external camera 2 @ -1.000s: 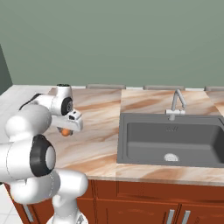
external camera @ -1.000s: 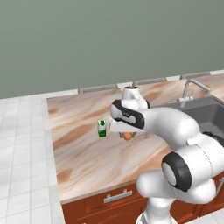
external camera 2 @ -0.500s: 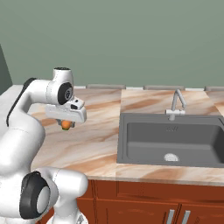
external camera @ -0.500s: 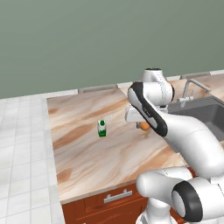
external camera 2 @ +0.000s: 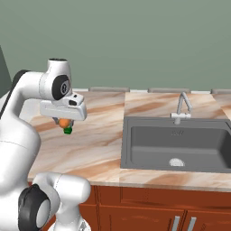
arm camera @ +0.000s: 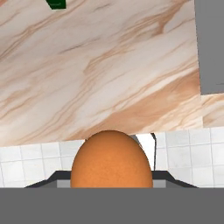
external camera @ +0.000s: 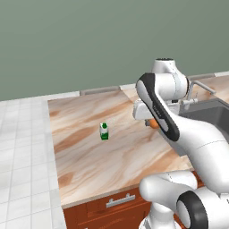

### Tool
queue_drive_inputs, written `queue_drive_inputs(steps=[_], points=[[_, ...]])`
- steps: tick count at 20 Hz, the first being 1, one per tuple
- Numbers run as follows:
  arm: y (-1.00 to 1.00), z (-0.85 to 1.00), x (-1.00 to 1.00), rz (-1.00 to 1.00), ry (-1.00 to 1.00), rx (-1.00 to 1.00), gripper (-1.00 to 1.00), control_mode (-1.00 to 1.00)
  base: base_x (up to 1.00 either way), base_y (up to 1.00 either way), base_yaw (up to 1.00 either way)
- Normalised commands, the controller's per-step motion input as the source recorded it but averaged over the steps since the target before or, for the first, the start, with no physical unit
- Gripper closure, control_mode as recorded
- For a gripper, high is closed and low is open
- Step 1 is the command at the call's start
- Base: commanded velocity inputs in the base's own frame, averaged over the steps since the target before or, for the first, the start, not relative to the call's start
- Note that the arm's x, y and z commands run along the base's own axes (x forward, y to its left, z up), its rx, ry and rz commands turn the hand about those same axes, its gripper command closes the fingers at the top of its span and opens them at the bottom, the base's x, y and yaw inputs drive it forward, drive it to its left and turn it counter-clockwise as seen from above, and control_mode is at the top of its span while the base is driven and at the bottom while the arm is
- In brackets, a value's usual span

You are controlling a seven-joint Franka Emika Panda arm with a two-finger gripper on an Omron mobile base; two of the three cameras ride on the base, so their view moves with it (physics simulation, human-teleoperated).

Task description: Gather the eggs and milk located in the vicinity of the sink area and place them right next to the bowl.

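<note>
My gripper [external camera 2: 64,120] is shut on the orange egg [external camera 2: 65,122], held in the air above the marble counter [external camera: 89,156]. In the left base view the egg [external camera: 153,124] peeks out beside my forearm, to the right of the milk [external camera: 104,131]. The milk is a small white carton with a green top, standing upright on the counter. From the right base its green edge [external camera 2: 68,131] shows just under the egg. The hand view has the egg [arm camera: 111,159] large at the bottom and the milk [arm camera: 56,3] at the top edge. The dark grey sink [external camera 2: 176,144] lies to the right. The bowl is out of view.
A slim silver tap [external camera 2: 182,106] stands behind the sink. White tiles [external camera: 22,156] border the counter on the left. Brown drawers with metal handles [external camera: 120,201] run under the counter's front edge. A green wall closes the back.
The arm has risen and drawn back toward its base, lifting the egg higher and away from the milk. The milk has stayed in place.
</note>
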Motion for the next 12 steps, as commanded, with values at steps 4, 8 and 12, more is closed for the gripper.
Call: queue_drive_inputs(steps=[4, 8, 12], points=[[0.0, 0.0, 0.0, 0.0, 0.0, 0.0, 1.0, -1.0, 0.0, 0.0, 0.0], [0.0, 0.0, 0.0, 0.0, 0.0, 0.0, 1.0, -1.0, 0.0, 0.0, 0.0], [0.0, 0.0, 0.0, 0.0, 0.0, 0.0, 1.0, -1.0, 0.0, 0.0, 0.0]])
